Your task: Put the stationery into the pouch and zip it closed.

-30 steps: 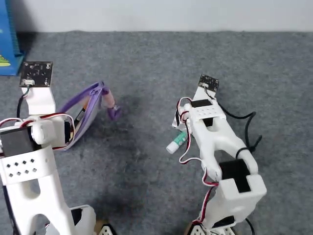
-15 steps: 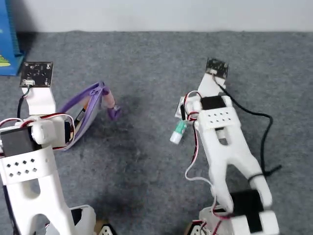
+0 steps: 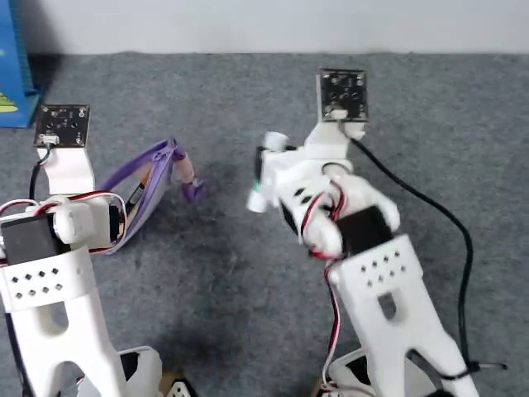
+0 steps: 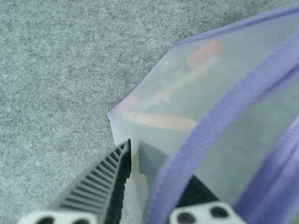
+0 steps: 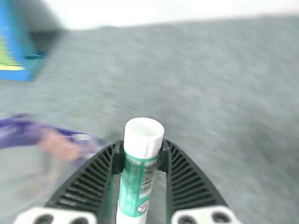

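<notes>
The purple translucent pouch stands propped open on the grey carpet, with orange and pink items showing through its wall. My left gripper is shut on the pouch's edge, one finger on each side of the purple zip band. A white and green glue stick is held above the carpet to the right of the pouch, and my right gripper is shut on it. In the right wrist view the glue stick sits between the fingers, cap outward, with the pouch beyond it.
A blue box stands at the back left corner, also seen as the blue box from the right wrist. A pale wall runs along the far edge of the carpet. Open carpet lies between the two arms.
My right arm has lifted the glue stick off the carpet and swung it left and back toward the pouch. The left arm and the pouch have stayed still.
</notes>
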You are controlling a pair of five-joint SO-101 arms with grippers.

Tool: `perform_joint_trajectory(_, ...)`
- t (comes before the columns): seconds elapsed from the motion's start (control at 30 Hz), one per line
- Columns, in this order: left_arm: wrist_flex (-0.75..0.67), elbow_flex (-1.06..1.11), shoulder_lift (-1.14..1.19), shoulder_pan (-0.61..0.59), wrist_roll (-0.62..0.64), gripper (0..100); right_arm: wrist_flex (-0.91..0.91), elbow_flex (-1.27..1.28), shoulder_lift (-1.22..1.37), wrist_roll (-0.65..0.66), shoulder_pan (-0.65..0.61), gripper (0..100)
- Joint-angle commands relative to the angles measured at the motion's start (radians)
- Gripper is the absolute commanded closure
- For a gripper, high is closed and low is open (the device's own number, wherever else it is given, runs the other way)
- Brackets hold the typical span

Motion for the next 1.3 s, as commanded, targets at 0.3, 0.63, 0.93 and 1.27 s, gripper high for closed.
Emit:
perform_joint_trajectory(0.3, -0.008, 0.01, 0.015, 0.0, 0.008, 99, -0.565, 0.331, -0.38, 0.172, -0.185, 99.1)
perform_joint_trajectory(0.63, -0.008, 0.01, 0.015, 0.0, 0.008, 99, -1.179, 0.597, -0.449, 0.365, -0.443, 99.1)
perform_joint_trajectory(0.93, -0.006, 0.012, 0.015, 0.0, 0.008, 99, -1.616, 0.637, -0.085, 0.583, -0.478, 99.1)
perform_joint_trajectory(1.27, -0.009, 0.012, 0.015, 0.0, 0.008, 99, -1.673, 0.669, 0.082, 0.597, -0.472, 98.7)
